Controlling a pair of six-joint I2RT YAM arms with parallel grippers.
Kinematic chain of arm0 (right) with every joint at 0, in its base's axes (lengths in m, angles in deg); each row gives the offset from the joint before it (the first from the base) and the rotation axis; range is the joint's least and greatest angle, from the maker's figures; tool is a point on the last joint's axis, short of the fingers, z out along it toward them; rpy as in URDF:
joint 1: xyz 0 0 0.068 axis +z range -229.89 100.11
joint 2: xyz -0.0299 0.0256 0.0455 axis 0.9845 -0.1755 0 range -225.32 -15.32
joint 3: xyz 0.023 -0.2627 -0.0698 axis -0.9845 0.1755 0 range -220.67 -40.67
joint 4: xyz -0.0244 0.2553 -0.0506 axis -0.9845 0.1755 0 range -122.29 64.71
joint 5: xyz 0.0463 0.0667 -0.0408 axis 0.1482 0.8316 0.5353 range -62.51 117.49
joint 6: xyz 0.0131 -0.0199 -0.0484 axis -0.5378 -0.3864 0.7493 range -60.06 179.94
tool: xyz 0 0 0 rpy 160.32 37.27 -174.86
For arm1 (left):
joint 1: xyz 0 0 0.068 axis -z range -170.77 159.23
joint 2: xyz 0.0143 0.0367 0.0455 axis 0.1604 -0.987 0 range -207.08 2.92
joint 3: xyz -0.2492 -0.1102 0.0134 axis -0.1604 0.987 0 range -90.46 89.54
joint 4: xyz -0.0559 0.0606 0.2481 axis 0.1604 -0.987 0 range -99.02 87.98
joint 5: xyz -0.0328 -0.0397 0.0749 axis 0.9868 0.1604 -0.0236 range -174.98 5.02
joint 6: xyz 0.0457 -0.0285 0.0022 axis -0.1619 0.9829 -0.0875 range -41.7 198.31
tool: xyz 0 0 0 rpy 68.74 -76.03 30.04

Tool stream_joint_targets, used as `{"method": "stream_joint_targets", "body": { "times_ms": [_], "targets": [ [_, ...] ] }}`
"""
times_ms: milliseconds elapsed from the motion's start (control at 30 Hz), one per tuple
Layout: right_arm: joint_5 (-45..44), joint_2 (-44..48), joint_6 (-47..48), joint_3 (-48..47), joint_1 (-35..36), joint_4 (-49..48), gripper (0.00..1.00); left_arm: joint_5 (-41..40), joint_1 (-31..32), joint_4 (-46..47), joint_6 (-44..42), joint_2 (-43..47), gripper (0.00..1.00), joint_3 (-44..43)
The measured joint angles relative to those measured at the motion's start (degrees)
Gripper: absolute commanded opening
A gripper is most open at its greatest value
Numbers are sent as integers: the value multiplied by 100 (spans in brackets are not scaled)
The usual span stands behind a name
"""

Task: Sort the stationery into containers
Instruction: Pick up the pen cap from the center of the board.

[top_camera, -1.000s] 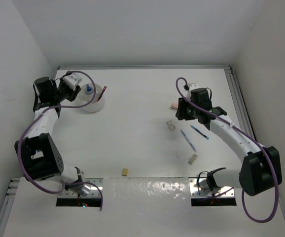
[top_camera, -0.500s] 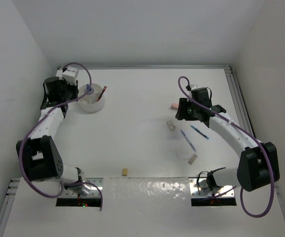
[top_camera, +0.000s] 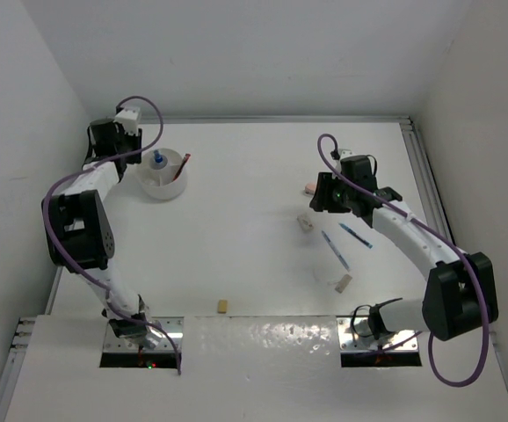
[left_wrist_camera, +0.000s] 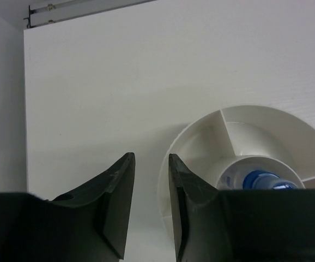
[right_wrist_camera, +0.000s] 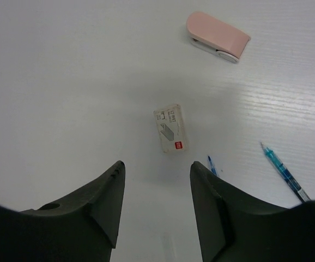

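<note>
The white bowl (top_camera: 164, 176) stands at the back left, with the blue-capped bottle (top_camera: 158, 160) inside and a red-tipped pen (top_camera: 186, 159) at its right rim. My left gripper (top_camera: 131, 148) sits just left of the bowl, slightly open and empty. In the left wrist view the bowl rim (left_wrist_camera: 201, 125) and the bottle (left_wrist_camera: 261, 179) lie right of my gripper (left_wrist_camera: 149, 158). My right gripper (top_camera: 322, 199) is open and empty above a small white box (right_wrist_camera: 171, 129), which lies just ahead of the gripper (right_wrist_camera: 156, 166). The pink stapler (right_wrist_camera: 218, 36) lies beyond it. No tape ring is in view.
Two blue pens (top_camera: 335, 249) (top_camera: 355, 235) lie right of the white box (top_camera: 305, 222). A tan block (top_camera: 343, 282) lies nearer the front, and another (top_camera: 223, 306) lies at the front middle. The side walls stand close to both arms.
My left gripper has moved lower beside the bowl; the bottle stays in the bowl. My right gripper has barely moved.
</note>
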Motion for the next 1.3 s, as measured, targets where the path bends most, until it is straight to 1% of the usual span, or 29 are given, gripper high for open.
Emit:
{"method": "stream_joint_targets", "body": {
  "times_ms": [100, 133, 167, 200, 300, 367, 400, 433, 533, 567, 633, 733, 900, 1000, 1133, 1233, 1300],
  "targets": [
    [-24, -2, 9, 4, 0, 20, 56, -168, 2, 9, 68, -168, 26, -70],
    [-52, -2, 24, 0, 0, 59, 60, -214, 0, 7, 81, -173, 26, -70],
    [-96, -2, 42, -11, -7, 136, 69, -245, -4, 11, 96, -168, 26, -70],
    [-111, -2, 72, -26, -22, 238, 72, -271, -13, 26, 107, -144, 26, -70],
    [-70, -46, 208, -129, -199, 702, 75, -271, -15, -4, 52, 50, 27, -68],
    [31, -166, 341, -203, -422, 1036, 39, -181, -13, -39, -7, 304, 29, -50],
    [103, -260, 437, -238, -538, 1204, 36, -103, 9, -61, -55, 485, 29, -15],
    [195, -374, 468, -271, -645, 1394, 36, -7, 35, -66, -94, 734, 30, 68],
    [243, -855, 614, -345, -831, 2055, 40, 431, 146, -13, -155, 1578, 33, 448],
    [256, -1069, 636, -365, -824, 2153, 41, 608, 229, 24, -173, 1886, 34, 625],
    [291, -1416, 678, -369, -732, 2430, 46, 944, 448, 116, -173, 2474, 35, 1040],
    [256, -1469, 737, -286, -557, 2570, 53, 1320, 835, 232, -125, 3086, 35, 1589],
    [11, -1032, 892, -208, -339, 2608, 54, 1532, 1272, 216, -79, 3410, 36, 2181],
    [-20, -896, 1025, -166, -136, 2551, 51, 1517, 1447, 162, -59, 3451, 36, 2345],
    [20, -855, 1088, 146, 645, 2240, 45, 1460, 1556, 208, 57, 3458, 36, 2400],
    [33, -793, 1080, 470, 1283, 1969, 44, 1384, 1576, 289, 140, 3480, 37, 2430],
    [44, -767, 1058, 568, 1510, 1875, 43, 1364, 1578, 310, 175, 3497, 37, 2439]
  ]
}}
